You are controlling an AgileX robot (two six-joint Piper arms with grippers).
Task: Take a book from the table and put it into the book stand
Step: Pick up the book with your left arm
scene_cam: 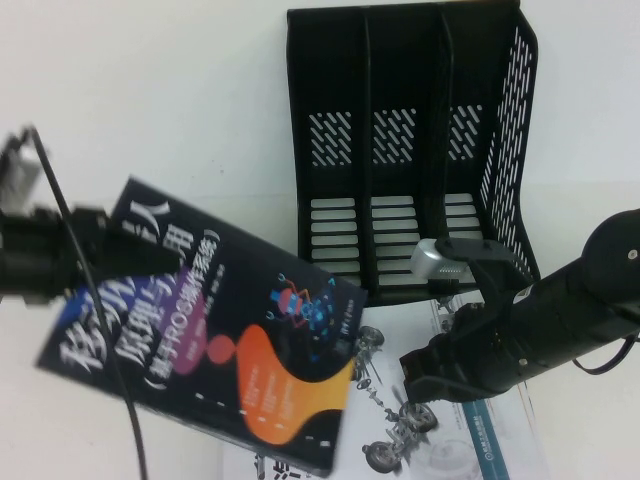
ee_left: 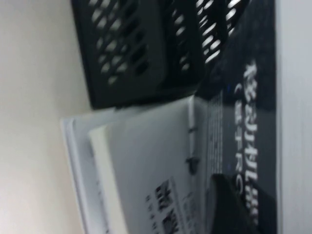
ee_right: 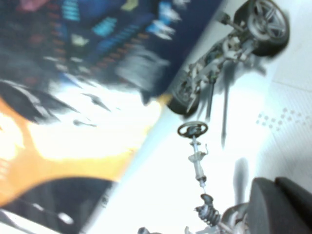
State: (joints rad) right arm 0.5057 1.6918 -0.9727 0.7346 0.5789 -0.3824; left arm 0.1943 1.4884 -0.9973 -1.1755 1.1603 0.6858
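- Black book [scene_cam: 215, 330] lifted off the worktop [scene_cam: 150, 100] at near left, tilted, one far-left corner clamped in the left end effector [scene_cam: 85, 245].
- Left end effector clenched on that corner of the book; one dark finger [ee_left: 234, 204] visible over the cover in the left wrist view.
- Long axis of the book running from the far left, at the grip, down toward the near right, so the free end hangs over the white book [scene_cam: 440, 450] lying flat below.
- Book stand [scene_cam: 410, 150] at far centre-right, upright, its three slots open toward the near side and empty; nearest slot just beyond the book's right edge.
- Left arm plainly the nearer one and already carrying; coming move likely a swing rightward and away, with the book turned upright to line its edge with a slot.
- Right end effector [scene_cam: 430, 375] hovering low over the white book at near right, just in front of the stand; clenched and empty.
- Risk, as a guess: corner grip letting the heavy book sag or twist.
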